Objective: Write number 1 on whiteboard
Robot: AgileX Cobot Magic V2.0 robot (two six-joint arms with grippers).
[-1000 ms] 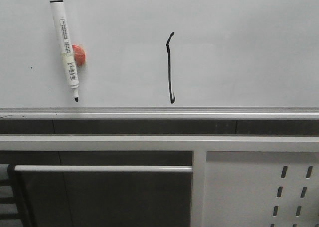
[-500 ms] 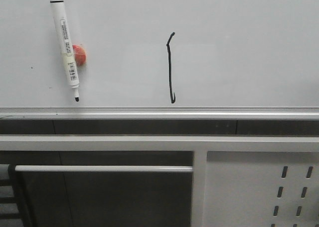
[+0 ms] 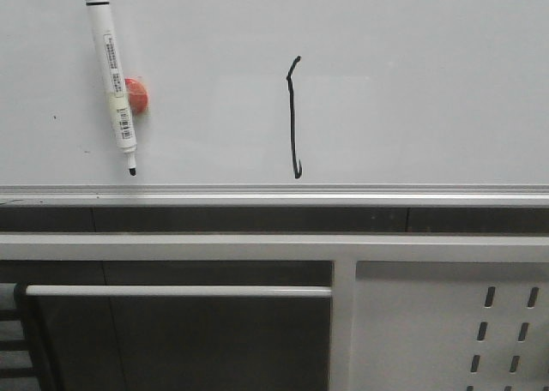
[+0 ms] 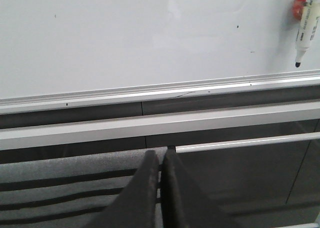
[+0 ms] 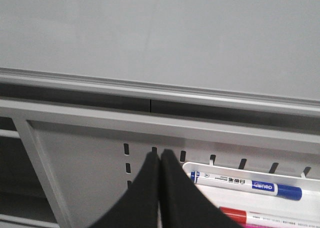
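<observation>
The left tool (image 4: 159, 188), a pair of matte black tapered fingers, is pressed together with nothing between them, low in front of a dark grey fabric panel with black stripes (image 4: 65, 180). The right tool (image 5: 159, 193) is likewise pressed together and empty, hanging over a white perforated metal frame panel (image 5: 95, 153) and just beside a white plastic tray (image 5: 295, 203) that holds a blue-capped marker (image 5: 245, 184) and a red-capped one (image 5: 265, 218).

Outward from there, the large glossy white-grey whiteboard (image 3: 429, 82) fills the upper part of the front view, closed below by a brushed silver aluminium rail (image 3: 274, 191). The number 1 (image 3: 292, 117) sits a little right of the board's middle: a thin, slightly wavy black vertical stroke with a small tick at its top and a tiny hook at its foot, ending just above the rail. To its left, well apart, a white marker pen with a black tip (image 3: 112, 78) hangs tilted against a small round red magnet (image 3: 135, 95), tip downward.

Over the last second nothing on the board has changed: the stroke is the same length and shape, and the pen keeps its place on the magnet. Neither arm shows in the front view. By my reading the digit is finished, the pen is parked, and the task is essentially done.
</observation>
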